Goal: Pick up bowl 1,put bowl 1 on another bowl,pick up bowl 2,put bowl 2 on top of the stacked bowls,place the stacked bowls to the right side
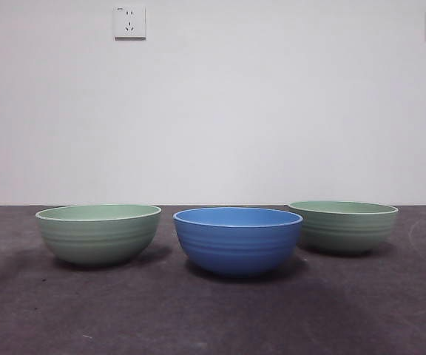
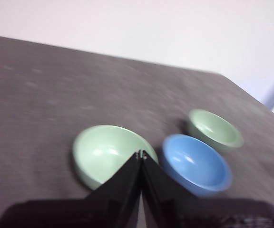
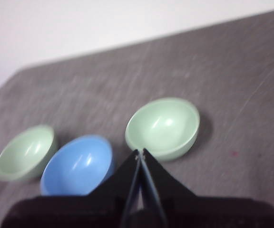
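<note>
Three bowls stand apart on the dark table. The blue ridged bowl [image 1: 237,239] sits in the middle, nearest the front camera. One pale green bowl [image 1: 98,233] is to its left and the other pale green bowl [image 1: 343,225] is to its right, a little further back. My left gripper [image 2: 141,154] hangs shut and empty, high above the table near the left green bowl [image 2: 109,154], with the blue bowl [image 2: 197,164] beside it. My right gripper [image 3: 140,153] is also shut and empty, high near the right green bowl [image 3: 164,127], next to the blue bowl [image 3: 77,166]. Neither arm shows in the front view.
A plain white wall with two sockets [image 1: 129,21] rises behind the table. The dark tabletop [image 1: 213,318] stretches in front of the bowls and out to both sides.
</note>
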Available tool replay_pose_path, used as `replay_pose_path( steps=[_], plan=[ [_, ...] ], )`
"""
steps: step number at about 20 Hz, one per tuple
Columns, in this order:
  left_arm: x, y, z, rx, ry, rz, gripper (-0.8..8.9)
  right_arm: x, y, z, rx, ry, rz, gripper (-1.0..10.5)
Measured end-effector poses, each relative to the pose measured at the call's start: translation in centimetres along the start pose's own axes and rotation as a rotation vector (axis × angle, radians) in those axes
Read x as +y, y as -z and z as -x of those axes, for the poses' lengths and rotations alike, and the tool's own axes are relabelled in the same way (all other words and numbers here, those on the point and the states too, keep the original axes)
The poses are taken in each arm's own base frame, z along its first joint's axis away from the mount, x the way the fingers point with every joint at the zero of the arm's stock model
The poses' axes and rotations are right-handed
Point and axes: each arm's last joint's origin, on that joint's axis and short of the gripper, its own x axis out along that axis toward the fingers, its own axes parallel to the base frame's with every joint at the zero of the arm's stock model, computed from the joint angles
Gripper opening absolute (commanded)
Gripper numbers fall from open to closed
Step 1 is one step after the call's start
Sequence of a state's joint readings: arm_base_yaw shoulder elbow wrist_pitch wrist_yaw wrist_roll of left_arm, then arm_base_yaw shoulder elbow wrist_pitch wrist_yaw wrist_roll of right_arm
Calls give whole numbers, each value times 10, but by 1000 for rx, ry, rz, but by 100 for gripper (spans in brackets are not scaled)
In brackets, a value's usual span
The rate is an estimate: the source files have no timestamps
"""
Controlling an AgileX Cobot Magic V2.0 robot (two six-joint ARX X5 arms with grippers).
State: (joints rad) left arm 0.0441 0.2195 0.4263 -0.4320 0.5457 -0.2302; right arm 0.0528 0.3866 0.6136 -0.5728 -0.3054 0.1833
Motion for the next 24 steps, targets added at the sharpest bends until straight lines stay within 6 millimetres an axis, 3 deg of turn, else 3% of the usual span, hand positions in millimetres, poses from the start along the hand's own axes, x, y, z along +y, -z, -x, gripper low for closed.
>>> replay_pose_path(
  steps=[8,19,21,24],
  plan=[
    [-12,-30,0,230,152,-17,-7,11,-30,-1,285,-158,72,-11],
    [-18,-50,-4,425,207,-49,8,14,-33,-5,469,-196,102,11],
    [-17,-51,-5,426,208,-53,128,14,-33,-5,471,-196,102,87],
    [-17,-51,-5,428,195,-53,545,13,-33,-6,474,-191,92,389]
  ],
)
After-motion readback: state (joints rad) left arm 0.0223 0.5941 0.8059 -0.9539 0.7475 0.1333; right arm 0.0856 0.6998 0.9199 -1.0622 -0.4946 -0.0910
